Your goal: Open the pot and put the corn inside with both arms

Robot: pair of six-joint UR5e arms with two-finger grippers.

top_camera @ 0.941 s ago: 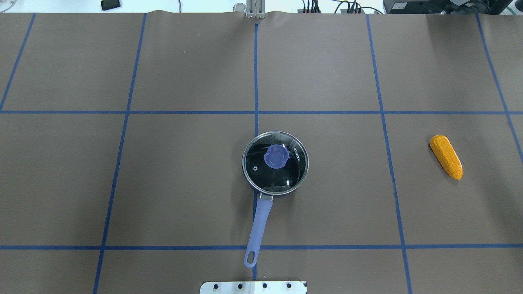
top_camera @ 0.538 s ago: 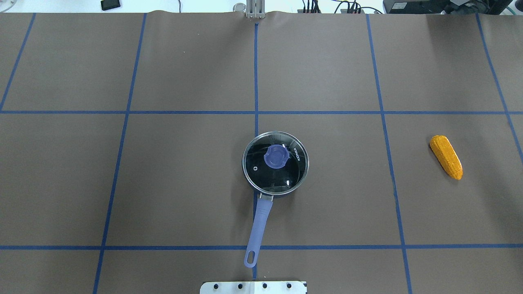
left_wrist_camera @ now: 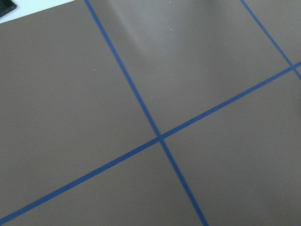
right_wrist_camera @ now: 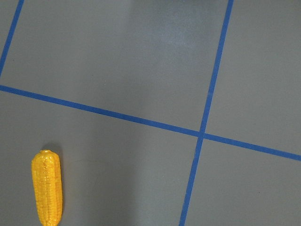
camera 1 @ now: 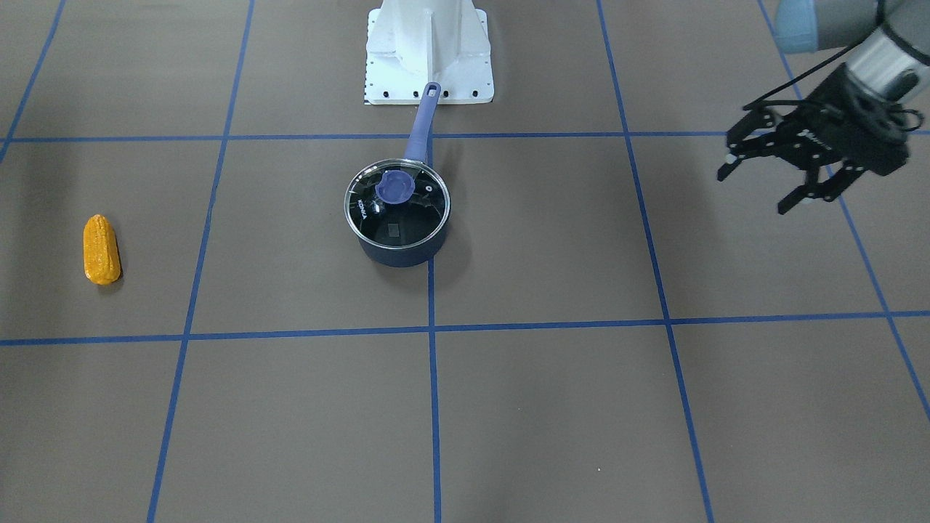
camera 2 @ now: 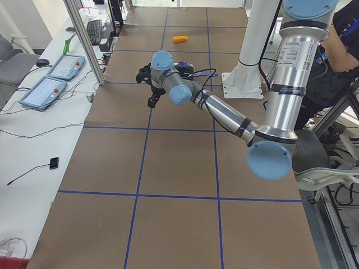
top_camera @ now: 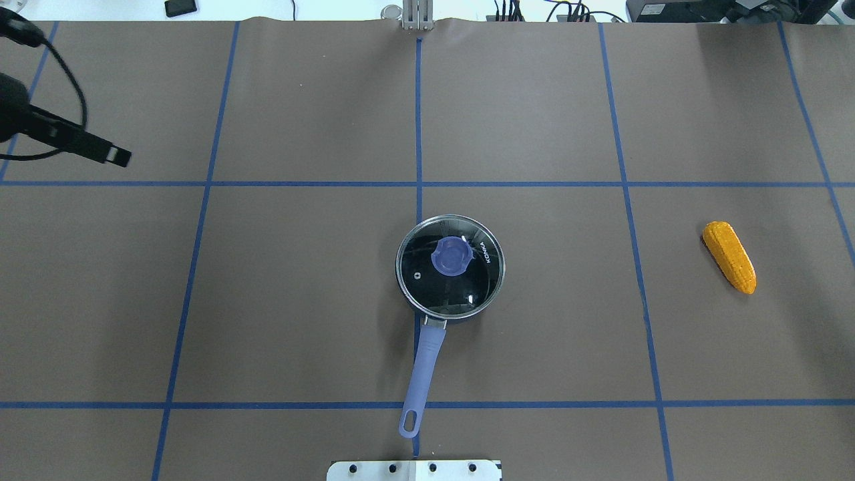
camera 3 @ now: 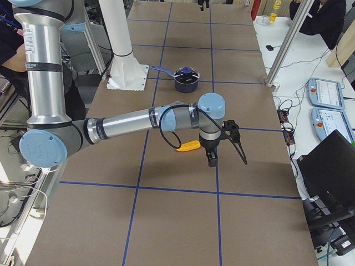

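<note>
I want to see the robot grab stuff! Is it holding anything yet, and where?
No, nothing yet. The left claw is open and empty, and the corn and pot sit on the table untouched.

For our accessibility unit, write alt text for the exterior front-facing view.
A lidded navy pot sits mid-table, handle pointing toward the white base mount. An orange corn cob lies at the image's left; the left arm's open end effector hovers upper right.
</note>
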